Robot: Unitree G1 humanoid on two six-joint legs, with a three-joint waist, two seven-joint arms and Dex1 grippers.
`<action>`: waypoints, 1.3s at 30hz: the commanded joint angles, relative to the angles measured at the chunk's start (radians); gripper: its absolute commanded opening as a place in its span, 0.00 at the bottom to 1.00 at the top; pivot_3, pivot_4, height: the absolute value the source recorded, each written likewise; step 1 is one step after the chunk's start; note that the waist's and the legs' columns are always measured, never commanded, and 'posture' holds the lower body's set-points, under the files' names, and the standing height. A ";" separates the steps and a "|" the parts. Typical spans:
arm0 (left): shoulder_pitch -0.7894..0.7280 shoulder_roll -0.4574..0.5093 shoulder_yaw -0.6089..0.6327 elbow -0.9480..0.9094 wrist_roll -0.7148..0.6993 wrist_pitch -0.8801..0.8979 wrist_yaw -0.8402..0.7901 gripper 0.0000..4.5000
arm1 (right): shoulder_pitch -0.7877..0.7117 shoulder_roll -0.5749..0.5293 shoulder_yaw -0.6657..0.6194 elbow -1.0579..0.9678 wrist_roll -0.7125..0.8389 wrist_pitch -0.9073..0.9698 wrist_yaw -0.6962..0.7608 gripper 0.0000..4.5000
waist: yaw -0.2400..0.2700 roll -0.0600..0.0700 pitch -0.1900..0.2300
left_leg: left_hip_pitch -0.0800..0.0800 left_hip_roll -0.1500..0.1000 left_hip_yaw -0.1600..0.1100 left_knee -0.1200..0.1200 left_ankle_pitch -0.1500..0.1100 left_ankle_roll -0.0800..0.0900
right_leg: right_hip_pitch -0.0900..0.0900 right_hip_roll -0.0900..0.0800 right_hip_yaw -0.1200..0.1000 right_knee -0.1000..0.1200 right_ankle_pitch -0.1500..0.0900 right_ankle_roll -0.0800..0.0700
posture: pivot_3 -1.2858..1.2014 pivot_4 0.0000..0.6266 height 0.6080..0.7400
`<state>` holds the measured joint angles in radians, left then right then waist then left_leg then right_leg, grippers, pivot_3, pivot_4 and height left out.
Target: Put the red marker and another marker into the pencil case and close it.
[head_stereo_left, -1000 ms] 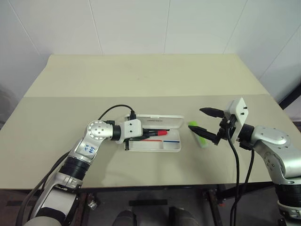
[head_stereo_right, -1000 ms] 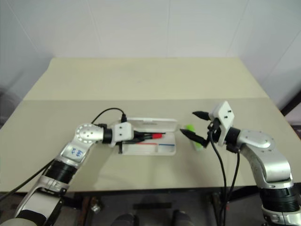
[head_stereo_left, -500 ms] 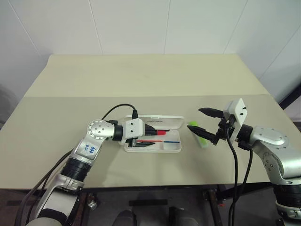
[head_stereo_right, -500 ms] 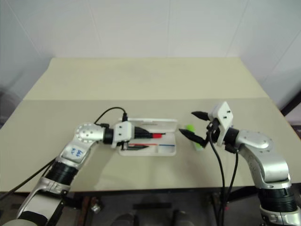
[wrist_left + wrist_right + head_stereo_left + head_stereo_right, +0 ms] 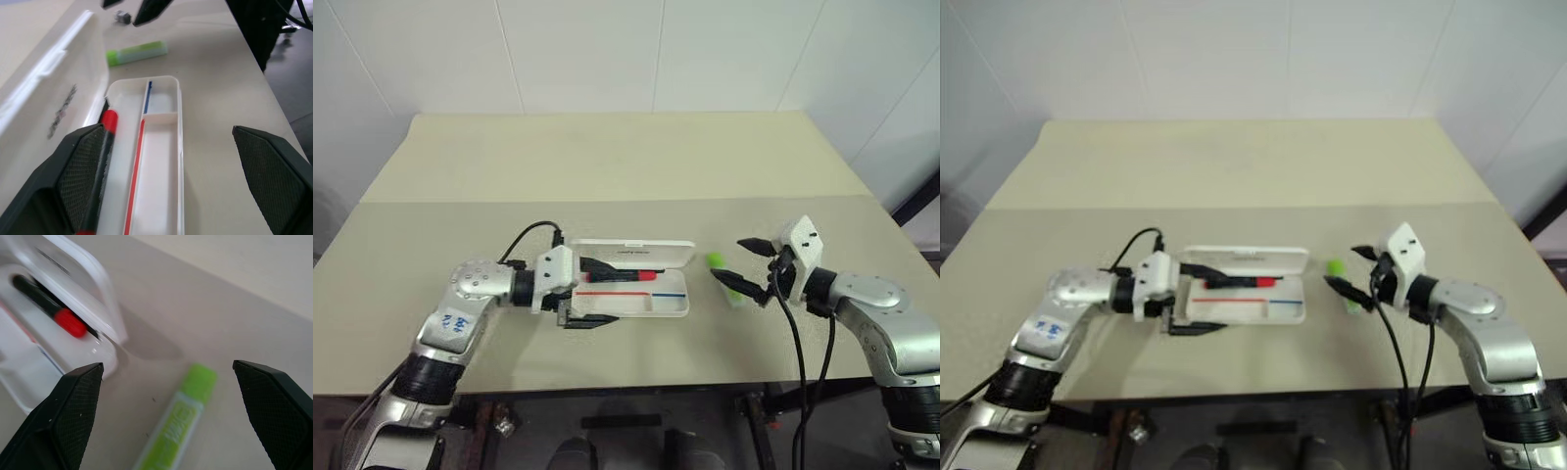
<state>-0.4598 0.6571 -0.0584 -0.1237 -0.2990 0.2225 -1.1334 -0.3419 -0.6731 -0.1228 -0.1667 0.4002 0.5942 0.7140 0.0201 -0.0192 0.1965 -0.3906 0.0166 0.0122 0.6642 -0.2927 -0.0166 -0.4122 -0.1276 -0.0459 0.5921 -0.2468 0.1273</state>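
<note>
The white pencil case (image 5: 674, 306) lies open at the table's middle, its lid (image 5: 646, 254) folded back. Along the tray's far side rests the red marker (image 5: 625, 278), loose, with its red cap (image 5: 108, 120) toward the right. My left gripper (image 5: 596, 292) is open at the case's left end, one finger on each side of the tray and nothing held. To the right of the case lies the lime-green highlighter (image 5: 726, 278) on the table. My right gripper (image 5: 730, 260) hangs open just over it, fingers (image 5: 73, 406) astride the highlighter (image 5: 180, 433) without touching.
The beige table (image 5: 607, 166) stretches wide behind the case, with a white wall at its back. Its front edge (image 5: 636, 385) runs close below the case.
My left gripper has opened and drawn back to the left, leaving the red marker in the tray. The right gripper has sunk a little toward the highlighter.
</note>
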 commanded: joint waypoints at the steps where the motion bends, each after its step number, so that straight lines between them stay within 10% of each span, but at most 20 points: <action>1: 0.010 0.032 0.092 -0.057 -0.057 0.039 0.038 0.99 | 0.012 0.045 -0.033 -0.039 0.021 0.067 -0.085 1.00 | 0.000 0.000 0.000 | 0.000 0.000 0.000 0.000 0.000 0.000 | 0.000 0.000 0.000 0.000 0.000 0.000 | 0.52 0.24 1.00; 21: 0.085 0.181 0.258 -0.197 -0.212 0.193 0.061 0.99 | 0.152 0.218 -0.046 -0.060 -0.011 0.076 -0.297 1.00 | -0.001 0.000 0.000 | 0.001 0.000 -0.001 -0.001 0.000 -0.001 | 0.000 0.001 0.000 0.001 -0.001 -0.001 | 0.52 0.24 1.00; 31: 0.048 0.194 0.248 -0.165 -0.199 0.179 0.055 1.00 | 0.185 0.252 -0.037 -0.047 -0.037 0.020 -0.320 0.32 | -0.007 0.000 0.000 | 0.001 0.000 -0.001 -0.001 0.000 -0.001 | 0.000 0.001 0.000 0.001 -0.001 -0.001 | 0.52 0.24 1.00; 39: 0.038 0.178 0.230 -0.154 -0.192 0.167 0.063 1.00 | 0.088 0.253 -0.082 0.055 -0.070 -0.094 -0.348 0.32 | -0.021 0.001 0.000 | 0.001 0.000 -0.001 -0.001 0.001 -0.001 | 0.000 0.001 0.001 0.001 0.000 -0.002 | 0.52 0.24 1.00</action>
<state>-0.4010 0.8362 0.1729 -0.2630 -0.4863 0.4070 -1.0769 -0.2184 -0.4189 -0.1629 -0.1159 0.3369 0.5582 0.3816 -0.0013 -0.0187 0.1967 -0.3896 0.0166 0.0107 0.6636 -0.2917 -0.0174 -0.4121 -0.1267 -0.0453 0.5933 -0.2471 0.1255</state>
